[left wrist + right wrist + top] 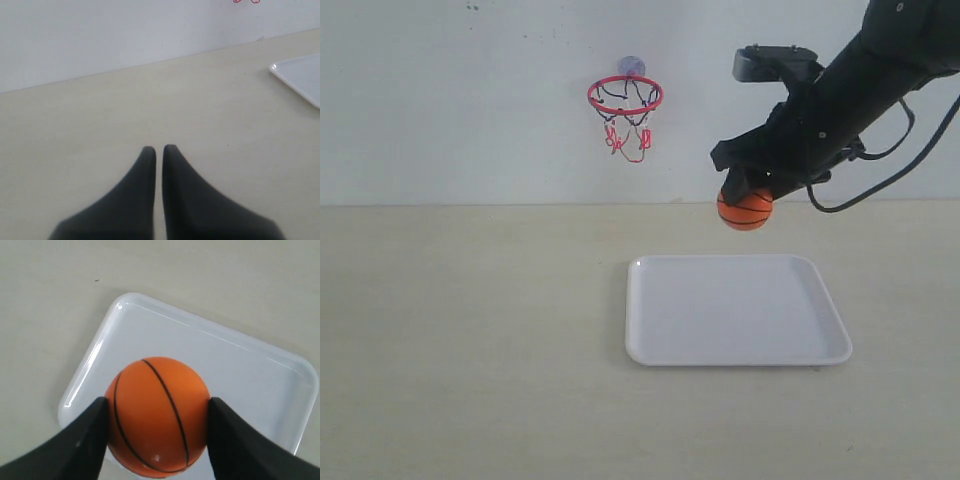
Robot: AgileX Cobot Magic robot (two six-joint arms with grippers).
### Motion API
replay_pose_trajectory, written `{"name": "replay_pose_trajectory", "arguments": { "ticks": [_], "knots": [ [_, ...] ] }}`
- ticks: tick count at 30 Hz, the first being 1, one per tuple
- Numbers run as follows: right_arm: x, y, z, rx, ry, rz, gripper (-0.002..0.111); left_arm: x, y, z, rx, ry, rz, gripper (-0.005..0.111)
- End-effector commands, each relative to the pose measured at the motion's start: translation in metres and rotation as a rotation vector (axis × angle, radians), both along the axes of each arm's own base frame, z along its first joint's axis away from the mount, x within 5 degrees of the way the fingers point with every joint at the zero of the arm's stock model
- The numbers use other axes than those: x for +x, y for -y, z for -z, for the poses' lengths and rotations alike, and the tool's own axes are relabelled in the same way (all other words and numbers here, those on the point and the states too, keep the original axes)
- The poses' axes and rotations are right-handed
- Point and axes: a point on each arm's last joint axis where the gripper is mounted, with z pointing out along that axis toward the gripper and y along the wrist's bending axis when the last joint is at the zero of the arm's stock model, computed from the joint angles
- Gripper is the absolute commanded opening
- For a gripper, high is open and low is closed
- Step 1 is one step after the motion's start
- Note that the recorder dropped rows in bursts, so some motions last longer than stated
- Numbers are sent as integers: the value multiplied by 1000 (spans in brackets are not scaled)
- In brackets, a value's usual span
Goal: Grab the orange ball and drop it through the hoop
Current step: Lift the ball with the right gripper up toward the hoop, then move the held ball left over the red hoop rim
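My right gripper [745, 190] is shut on the orange ball [745, 211], holding it in the air above the far edge of the white tray [735, 345]. The right wrist view shows the ball [157, 415] clamped between both black fingers [85, 440], with the tray [250, 365] well below it. The hoop [625, 97], a red ring with a black-and-red net, hangs on the back wall to the left of the ball and higher than it. My left gripper [159, 149] is shut on nothing, low over bare table, and does not show in the exterior view.
The tray's corner [300, 77] lies ahead of my left gripper and off to one side. A pale wall [470, 100] rises behind the beige table [470, 340]. The right arm's black cable [890, 170] loops beside the wrist.
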Motion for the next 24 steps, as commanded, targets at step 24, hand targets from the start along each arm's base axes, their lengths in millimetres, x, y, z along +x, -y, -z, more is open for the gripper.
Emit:
{"name": "replay_pose_trajectory", "arguments": {
  "ticks": [24],
  "knots": [
    [75,-17,-15,313,490,204,0,0,0,-2,6,13,0,4]
  ]
}}
